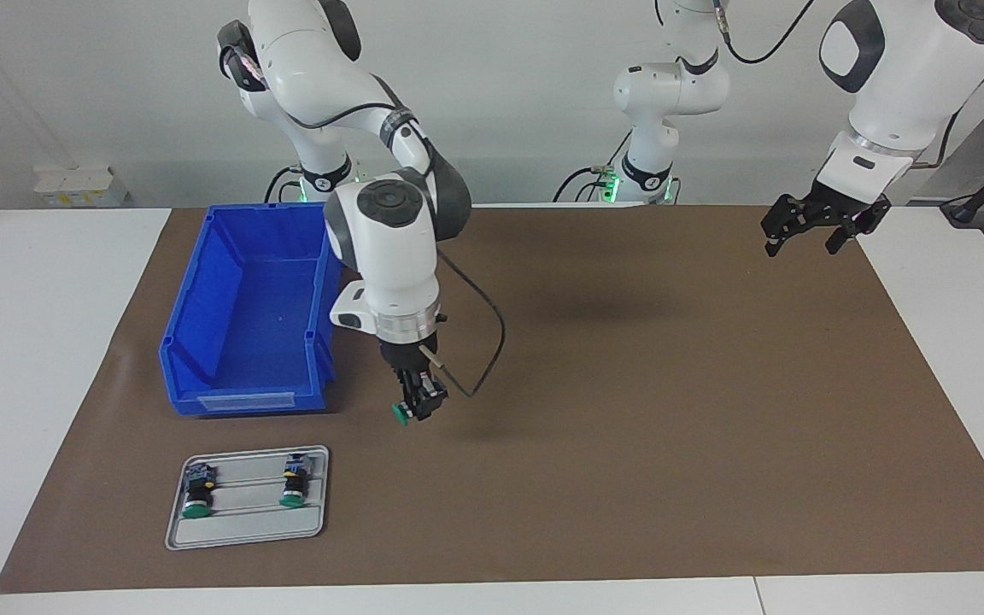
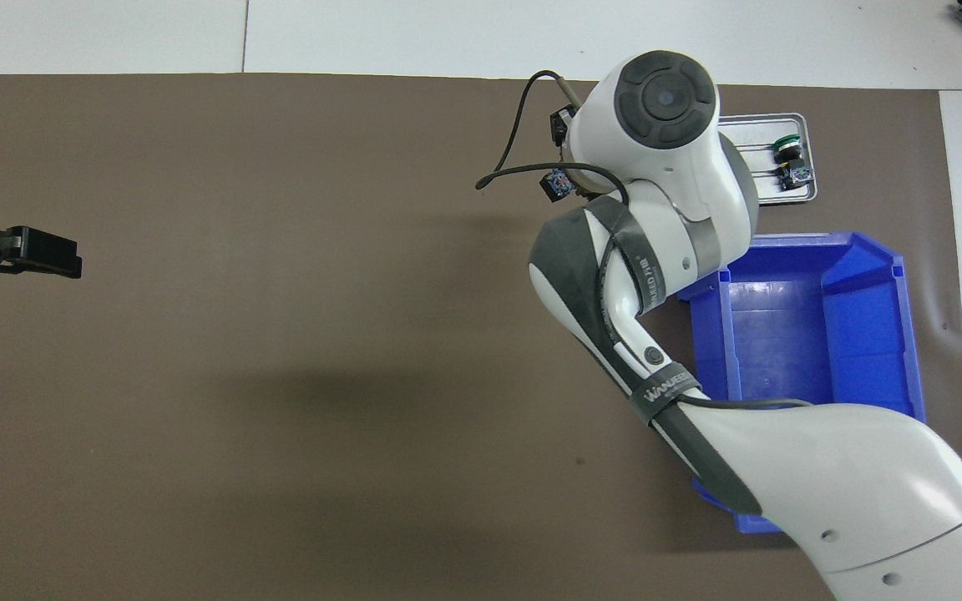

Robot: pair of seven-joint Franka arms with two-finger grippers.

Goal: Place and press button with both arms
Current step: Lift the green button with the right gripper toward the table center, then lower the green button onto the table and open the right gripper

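On your right arm (image 2: 615, 334) the dark strap near the elbow reads "WANJIES…", only partly legible; a second band higher up carries writing too small to read. The blue bin (image 1: 202, 342) sits toward the right arm's end of the desk (image 1: 31, 342), on the brown mat (image 1: 671, 427), with nothing visible inside; a pale label strip on its front lip shows no readable text. Farther from the robots than the bin, the grey tray (image 1: 244, 534) holds two spare buttons (image 1: 198, 491), lying side by side across its ridges, green caps pointing away from the robots. Your right gripper (image 1: 417, 401) hangs over the bare mat just beside the bin's corner, jaws clamped on the button (image 1: 401, 413), green cap sticking out sideways below the fingers. In the overhead view the arm's wrist covers most of that grip and part of the tray. Your left gripper (image 1: 810, 229) waits up over the mat edge toward the left arm's end, jaws spread apart, holding nothing.
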